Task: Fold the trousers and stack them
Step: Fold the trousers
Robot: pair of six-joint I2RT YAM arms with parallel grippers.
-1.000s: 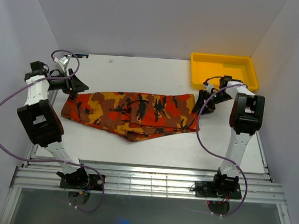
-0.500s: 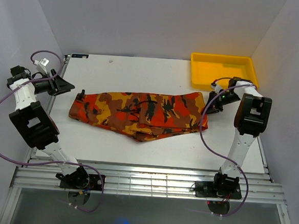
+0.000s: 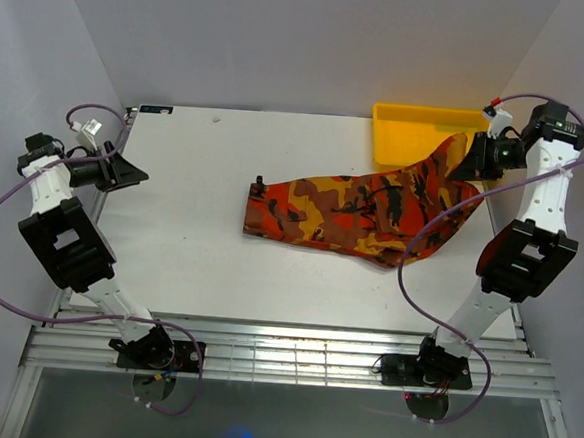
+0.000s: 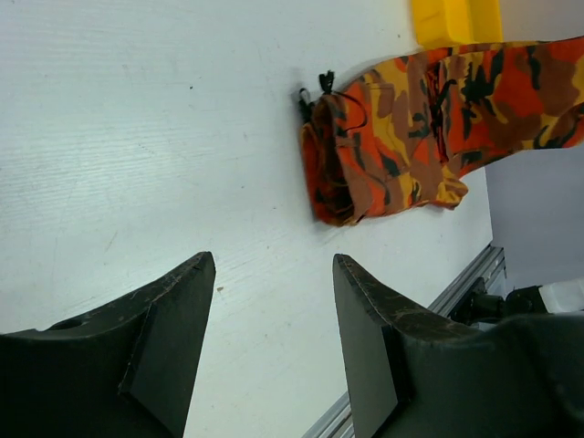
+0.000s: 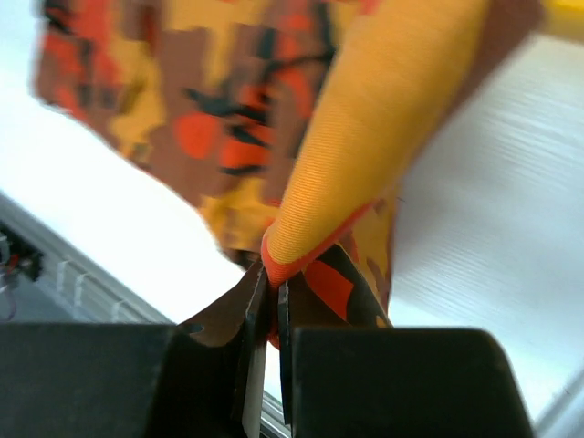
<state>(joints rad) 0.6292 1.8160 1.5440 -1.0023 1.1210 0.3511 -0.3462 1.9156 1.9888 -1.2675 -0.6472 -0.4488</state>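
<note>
Top view: trousers centre-right on bench; right tool holds one end raised, upper right, by yellow tray; left wrist: left tool agape, empty; right wrist: jaws pinch fabric fold; best sweep leftward low, edges aligned

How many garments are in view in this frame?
1. The camouflage trousers lie on the right half of the table, one end raised by the right gripper at the yellow tray. Part of the tray's inside is hidden behind them.
</note>
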